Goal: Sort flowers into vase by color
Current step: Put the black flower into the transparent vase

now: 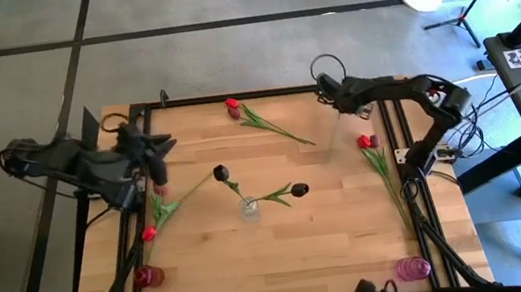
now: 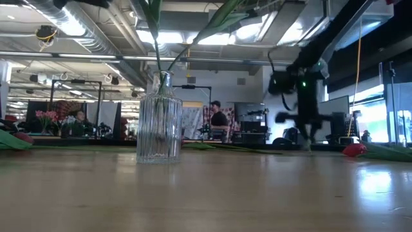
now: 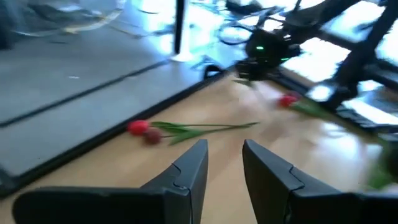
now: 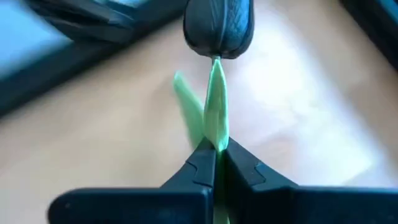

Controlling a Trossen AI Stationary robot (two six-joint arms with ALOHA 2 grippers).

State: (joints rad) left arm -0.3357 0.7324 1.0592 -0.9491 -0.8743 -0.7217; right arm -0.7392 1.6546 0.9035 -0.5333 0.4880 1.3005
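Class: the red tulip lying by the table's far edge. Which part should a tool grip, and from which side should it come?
Grip the red tulip mid-stem, coming straight down from above. It lies flat on the table against a maroon tulip, so the thin stem between head and leaf tip is free on only one side; the head looks too bulky and soft to pinch.

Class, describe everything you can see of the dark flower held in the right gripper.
The dark tulip has a closed, black head that looks like fabric, on a thin green stem with a pale green leaf beside it. The right gripper is shut on the stem below the head, with the wooden table behind it.
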